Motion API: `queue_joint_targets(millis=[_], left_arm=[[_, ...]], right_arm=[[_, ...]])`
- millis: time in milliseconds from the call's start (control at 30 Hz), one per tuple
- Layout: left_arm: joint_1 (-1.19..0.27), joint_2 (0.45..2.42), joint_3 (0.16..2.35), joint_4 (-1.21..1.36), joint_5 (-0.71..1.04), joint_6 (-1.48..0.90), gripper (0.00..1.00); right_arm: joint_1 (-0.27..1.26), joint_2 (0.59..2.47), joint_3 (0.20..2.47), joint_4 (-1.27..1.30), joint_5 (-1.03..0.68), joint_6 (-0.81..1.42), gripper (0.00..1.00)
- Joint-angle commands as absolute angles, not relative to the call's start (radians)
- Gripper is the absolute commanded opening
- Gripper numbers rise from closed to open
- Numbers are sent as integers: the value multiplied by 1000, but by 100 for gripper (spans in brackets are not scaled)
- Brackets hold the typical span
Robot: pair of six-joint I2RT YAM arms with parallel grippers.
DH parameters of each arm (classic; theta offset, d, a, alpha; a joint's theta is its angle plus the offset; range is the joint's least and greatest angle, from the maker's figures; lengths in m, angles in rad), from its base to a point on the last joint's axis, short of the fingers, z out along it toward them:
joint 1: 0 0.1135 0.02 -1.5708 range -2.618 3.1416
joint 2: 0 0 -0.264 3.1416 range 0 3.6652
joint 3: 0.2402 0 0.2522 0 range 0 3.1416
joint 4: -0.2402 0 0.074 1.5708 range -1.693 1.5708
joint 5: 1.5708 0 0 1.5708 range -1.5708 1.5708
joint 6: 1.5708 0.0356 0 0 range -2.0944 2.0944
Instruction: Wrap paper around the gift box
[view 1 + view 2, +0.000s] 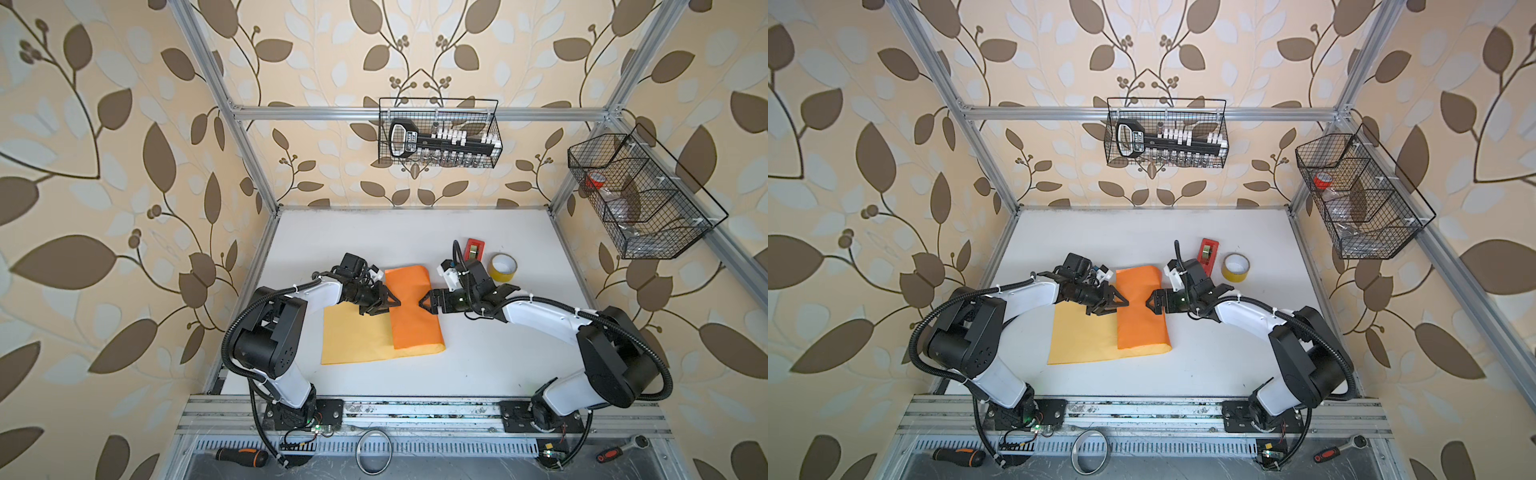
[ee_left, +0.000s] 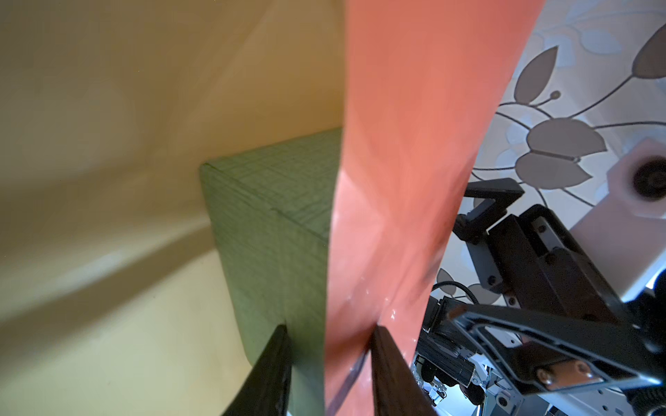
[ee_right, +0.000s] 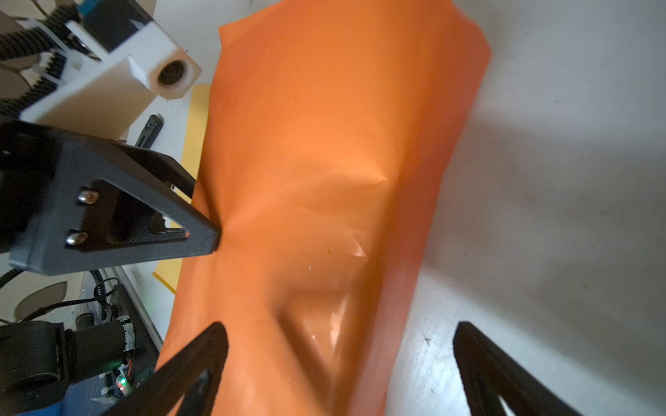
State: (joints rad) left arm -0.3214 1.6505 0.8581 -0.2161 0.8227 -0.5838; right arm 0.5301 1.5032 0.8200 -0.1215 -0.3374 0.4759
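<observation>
Wide white worktop, and across it the paper, tan side up, its orange flap folded over the gift box, which we only glimpse under that flap. Our left fingers pinch flap against box, likely so it can't spring back. Our right fingers hang spread just beside the fold, probably ready to crease.

Both top views look steeply down from high overhead, near-identical, taking in the whole white tabletop. The left wrist camera sits very close — looking along its black fingers at the large orange-and-tan paper sheet. The right wrist camera, equally close, faces that same sheet from the opposite side.
</observation>
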Motion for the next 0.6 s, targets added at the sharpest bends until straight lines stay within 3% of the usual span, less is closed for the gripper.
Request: queue_joint_targets(millis=[0,233,567], left_arm=[[-330,1702,812,-297,684,-582,31],[-330,1719,828,-291,691,-578,26],[-376,1765,915,-271,744,-584,25]], right_arm=[[492,1475,840,-185,-401,430,99],[410,1504,864,-219,-510,415,97],[405,1523,827,-134,-468,480,94]])
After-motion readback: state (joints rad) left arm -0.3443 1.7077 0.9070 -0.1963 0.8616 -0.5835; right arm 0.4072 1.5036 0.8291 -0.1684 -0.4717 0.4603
